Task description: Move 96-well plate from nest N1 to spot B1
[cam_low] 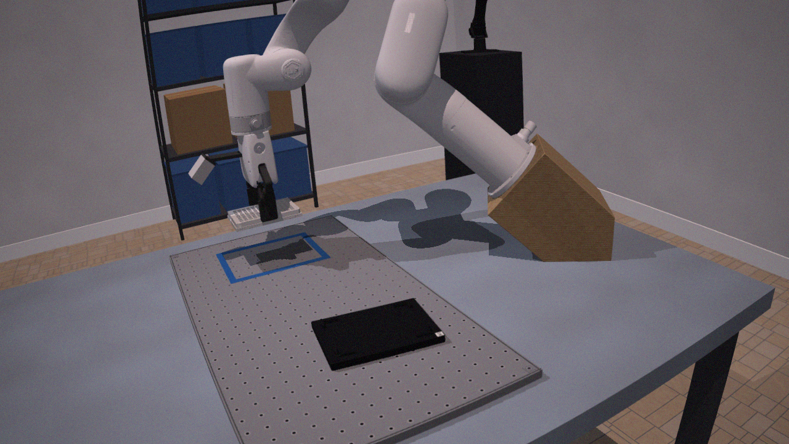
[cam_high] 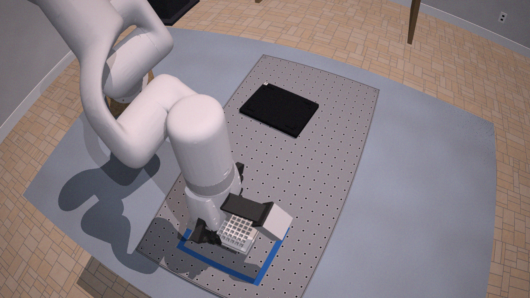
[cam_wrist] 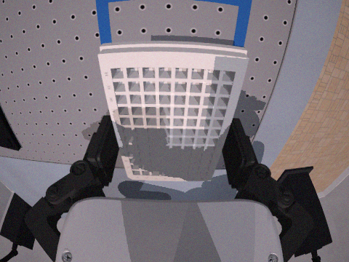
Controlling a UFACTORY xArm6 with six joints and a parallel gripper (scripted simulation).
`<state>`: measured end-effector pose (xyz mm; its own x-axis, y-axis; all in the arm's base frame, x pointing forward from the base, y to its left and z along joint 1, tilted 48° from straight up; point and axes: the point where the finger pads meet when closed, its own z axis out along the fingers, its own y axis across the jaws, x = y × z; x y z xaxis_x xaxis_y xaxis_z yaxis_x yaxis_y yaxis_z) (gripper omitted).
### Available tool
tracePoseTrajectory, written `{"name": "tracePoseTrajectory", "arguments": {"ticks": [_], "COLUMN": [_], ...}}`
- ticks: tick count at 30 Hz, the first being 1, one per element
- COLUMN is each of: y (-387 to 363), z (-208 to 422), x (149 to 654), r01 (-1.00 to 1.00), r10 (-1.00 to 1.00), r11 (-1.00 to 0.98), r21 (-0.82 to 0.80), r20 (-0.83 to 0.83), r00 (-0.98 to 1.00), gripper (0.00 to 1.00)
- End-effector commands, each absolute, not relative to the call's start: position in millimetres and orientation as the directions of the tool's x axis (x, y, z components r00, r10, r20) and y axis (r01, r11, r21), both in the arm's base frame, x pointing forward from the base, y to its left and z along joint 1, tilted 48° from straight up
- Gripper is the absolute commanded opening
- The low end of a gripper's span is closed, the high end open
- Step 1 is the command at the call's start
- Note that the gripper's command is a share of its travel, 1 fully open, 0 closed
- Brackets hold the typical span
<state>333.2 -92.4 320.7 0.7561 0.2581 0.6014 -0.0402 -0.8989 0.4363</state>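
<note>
The plate [cam_wrist: 171,112] hangs level in the air above the blue outline [cam_low: 273,257], gripped across its short width by the fingers. The black nest [cam_high: 278,109] sits vacant, well apart on the perforated deck [cam_high: 326,177].

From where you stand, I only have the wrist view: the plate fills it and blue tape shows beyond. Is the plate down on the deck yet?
Observer: No. In the exterior view the 96-well plate hangs well above the taped outline, with its shadow inside the tape.
Operator: Is the grip square?
Observer: The gripper points straight down, shut on the plate, and the plate looks level.
Operator: Anything left at the nest?
Observer: The black plate nest lies bare, far up the perforated deck from the outline.
</note>
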Motion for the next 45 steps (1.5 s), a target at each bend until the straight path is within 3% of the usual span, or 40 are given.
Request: {"name": "tracePoseTrajectory", "arguments": {"ticks": [1, 45], "y": [-92.3, -112.2], "z": [322.2, 284.3], "x": [333.5, 370.8], "r01": [-0.041, -0.041], "r10": [0.259, 0.259], "r11": [-0.899, -0.899], "r21": [0.437, 0.437], "r20": [0.604, 0.603], "r00": [0.754, 0.754], "gripper": [0.0, 0.0]}}
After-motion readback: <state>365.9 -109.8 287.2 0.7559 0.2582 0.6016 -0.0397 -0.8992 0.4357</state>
